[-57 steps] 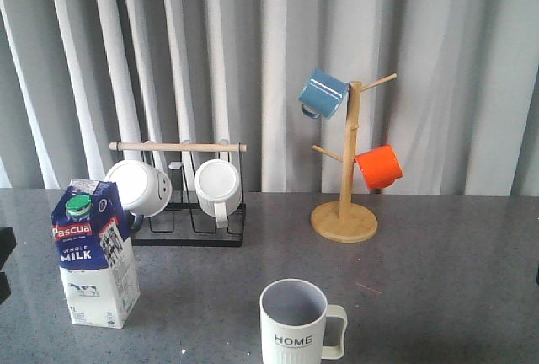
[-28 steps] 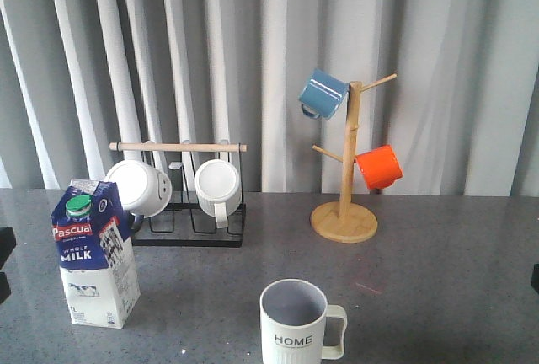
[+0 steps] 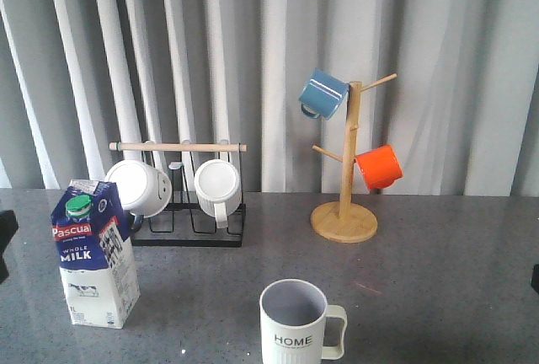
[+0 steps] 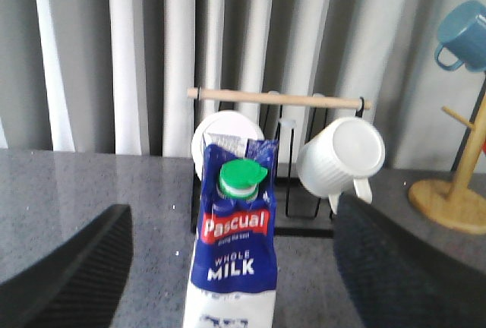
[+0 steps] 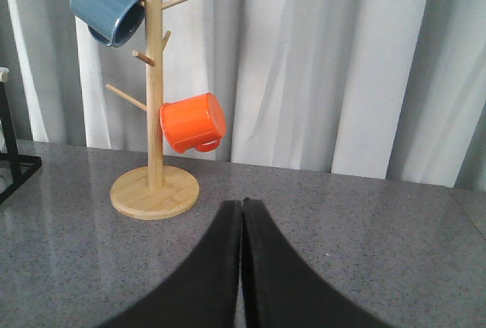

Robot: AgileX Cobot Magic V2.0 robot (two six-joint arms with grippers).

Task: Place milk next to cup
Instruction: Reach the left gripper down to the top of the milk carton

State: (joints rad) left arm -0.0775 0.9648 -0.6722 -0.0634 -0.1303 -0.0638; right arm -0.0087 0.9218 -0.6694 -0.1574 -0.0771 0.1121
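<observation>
The milk [image 3: 94, 253] is a blue and white gable-top carton with a green cap, upright at the front left of the table. The cup [image 3: 295, 323], cream and ribbed with "HOME" on it, stands at the front centre, well to the right of the milk. My left gripper [image 4: 231, 218] is open. Its dark fingers [image 4: 83, 267] stand wide on either side of the milk [image 4: 234, 252] without touching it. In the front view only a dark bit of it [image 3: 5, 233] shows at the left edge. My right gripper [image 5: 242, 205] is shut and empty, well above the table.
A black wire rack [image 3: 189, 212] with a wooden bar holds two white mugs [image 3: 219, 187] behind the milk. A wooden mug tree [image 3: 345, 212] at the back right carries a blue mug [image 3: 324, 93] and an orange mug [image 3: 378, 167].
The dark bit of my left gripper at the left edge has shifted slightly upward. The milk, the cup and the right gripper have not moved.
</observation>
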